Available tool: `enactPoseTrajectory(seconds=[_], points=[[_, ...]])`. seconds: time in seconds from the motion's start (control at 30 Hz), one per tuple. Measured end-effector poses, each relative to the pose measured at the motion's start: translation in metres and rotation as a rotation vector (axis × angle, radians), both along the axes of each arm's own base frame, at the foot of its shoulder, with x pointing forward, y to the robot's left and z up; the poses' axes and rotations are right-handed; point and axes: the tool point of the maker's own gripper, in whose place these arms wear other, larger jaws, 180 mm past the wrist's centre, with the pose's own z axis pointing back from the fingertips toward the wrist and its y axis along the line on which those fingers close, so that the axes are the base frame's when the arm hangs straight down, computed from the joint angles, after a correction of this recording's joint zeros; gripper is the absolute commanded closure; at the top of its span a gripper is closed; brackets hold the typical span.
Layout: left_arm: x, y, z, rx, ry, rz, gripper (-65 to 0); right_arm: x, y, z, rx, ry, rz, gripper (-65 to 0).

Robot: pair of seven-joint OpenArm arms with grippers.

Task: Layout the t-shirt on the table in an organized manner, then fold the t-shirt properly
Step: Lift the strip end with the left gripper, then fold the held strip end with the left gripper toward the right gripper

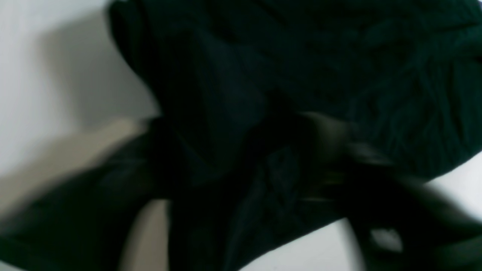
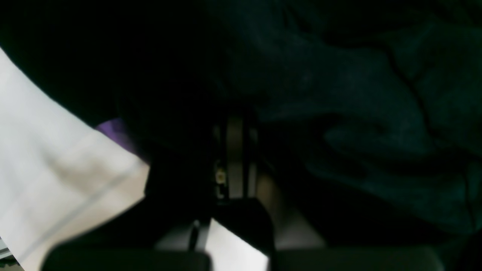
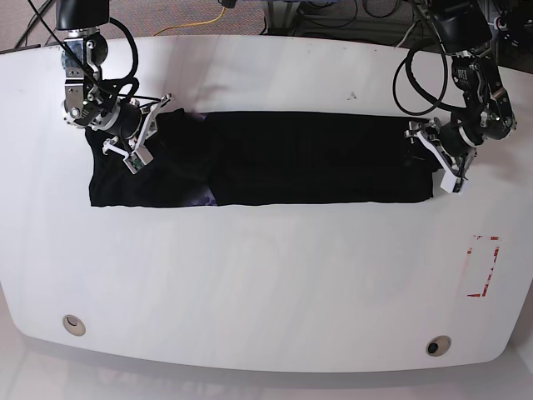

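Observation:
The black t-shirt (image 3: 291, 158) lies in a long flat band across the far half of the white table (image 3: 266, 275). My left gripper (image 3: 436, 158) is at the band's right end. In the left wrist view its blurred fingers (image 1: 83, 192) straddle dark cloth (image 1: 339, 56), and they do not pinch it yet. My right gripper (image 3: 151, 132) is at the band's upper left corner, shut on the t-shirt. The right wrist view shows dark folds (image 2: 357, 94) around the closed gripper (image 2: 233, 150), with a purple patch (image 2: 113, 130) just left of it.
A red rectangular outline (image 3: 483, 267) marks the table at the right front. Two small round holes (image 3: 73, 323) (image 3: 436, 344) sit near the front edge. Cables hang behind the table's far edge.

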Motion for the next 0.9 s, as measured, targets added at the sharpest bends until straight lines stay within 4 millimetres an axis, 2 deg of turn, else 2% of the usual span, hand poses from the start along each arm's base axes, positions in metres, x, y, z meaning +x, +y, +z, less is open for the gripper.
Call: enactPoseTrajectory(seconds=[0.3,0.47,0.7,0.9], points=[[0.005,-0.005,-0.007,-0.054,0.011,0.009,-15.0,0.0,0.001,0.001,-0.001,-0.003,0.002,-0.5],[0.009,-0.012,-0.007,-0.052,0.009,-0.014,0.0,0.0,0.001,0.001,-0.001,-0.003,0.002,-0.5],[0.003,-0.003,0.004,0.03,0.007,-0.027,0.0,0.0,0.001,0.001,0.0,-0.003,0.002,-0.5],[0.01,0.002,0.047,0.137,-0.078,-0.056,0.0,-0.001,0.002,0.0,0.002,-0.001,0.002,-0.5]])
